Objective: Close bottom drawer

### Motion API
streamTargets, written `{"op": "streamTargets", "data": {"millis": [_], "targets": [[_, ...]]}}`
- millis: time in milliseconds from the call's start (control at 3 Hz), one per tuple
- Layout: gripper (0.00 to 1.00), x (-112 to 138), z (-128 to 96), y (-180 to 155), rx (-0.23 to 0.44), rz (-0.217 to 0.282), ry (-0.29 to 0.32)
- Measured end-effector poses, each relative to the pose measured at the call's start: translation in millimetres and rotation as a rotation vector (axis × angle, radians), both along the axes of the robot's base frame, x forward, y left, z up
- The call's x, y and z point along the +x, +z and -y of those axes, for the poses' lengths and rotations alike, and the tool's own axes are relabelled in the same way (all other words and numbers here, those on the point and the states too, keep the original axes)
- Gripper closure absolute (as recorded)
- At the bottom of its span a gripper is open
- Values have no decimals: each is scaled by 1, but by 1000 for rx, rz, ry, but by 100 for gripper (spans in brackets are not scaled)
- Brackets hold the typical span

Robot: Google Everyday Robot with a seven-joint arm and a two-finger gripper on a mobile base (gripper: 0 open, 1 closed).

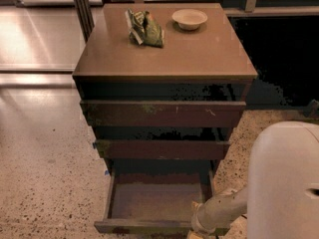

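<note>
The bottom drawer [154, 201] of the dark brown cabinet is pulled far out, showing its shallow grey-brown tray. Its front panel [142, 227] runs along the lower edge of the view. My white arm [222, 210] reaches down to the drawer's front right corner. The gripper is at the very bottom of the view, below the arm's wrist at the drawer front, and is mostly cut off by the frame edge. The middle drawer [162, 149] and the top drawer [162, 113] above stand slightly out.
On the cabinet top [199, 54] lie a green snack bag [144, 28] and a small white bowl [189, 19]. A large white robot body part [284, 183] fills the lower right. Speckled floor [45, 183] lies to the left.
</note>
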State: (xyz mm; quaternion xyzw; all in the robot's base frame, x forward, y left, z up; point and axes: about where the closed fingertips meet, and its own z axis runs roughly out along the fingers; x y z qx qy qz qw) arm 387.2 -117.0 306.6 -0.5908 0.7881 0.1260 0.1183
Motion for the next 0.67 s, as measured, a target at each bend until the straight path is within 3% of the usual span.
{"op": "streamTargets", "data": {"millis": [667], "targets": [[0,-9,-6,-6,33,-12,-2]]}}
